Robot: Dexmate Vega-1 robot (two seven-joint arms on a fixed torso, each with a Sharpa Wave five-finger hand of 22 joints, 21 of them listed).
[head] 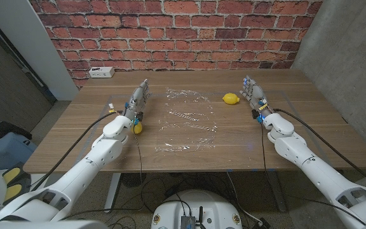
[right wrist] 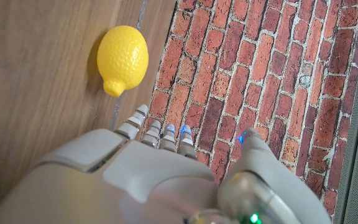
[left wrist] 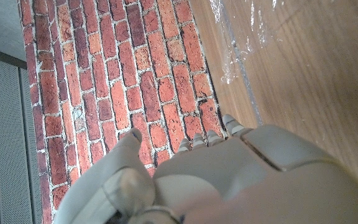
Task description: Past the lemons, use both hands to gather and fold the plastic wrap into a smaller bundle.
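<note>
Now, by label:

Plastic wrap point(head: 184, 121): clear, crinkled sheet spread flat at the middle of the wooden table point(head: 75, 137), glinting in patches; it lies between the two hands, apart from both. The left wrist view catches one wrinkled, shiny corner of it point(left wrist: 241, 31) on the boards.

Far lemon point(head: 231, 98): yellow, oval, with a pointed tip, on the table just right of the wrap's far edge and just left of the right hand. The right wrist view adds its dimpled skin point(right wrist: 122, 58) and the small nub at one end.

Near lemon point(head: 137, 127): a yellow patch half hidden beside the left wrist, at the wrap's left side.

Left hand point(head: 138, 98): left of the wrap, fingers stretched out toward the far wall, holding nothing. Its wrist view shows the smooth pale palm of the hand point(left wrist: 229, 180).

Right hand point(head: 253, 92): right of the far lemon, fingers loosely spread and extended, grasping nothing; apart from the lemon. Its wrist view shows blue lights at the fingertips point(right wrist: 166, 129).

Brick wall point(head: 170, 32): rough red bricks with pale mortar behind the table.

Socket block point(head: 100, 72): white, at the far left of the table.
</note>
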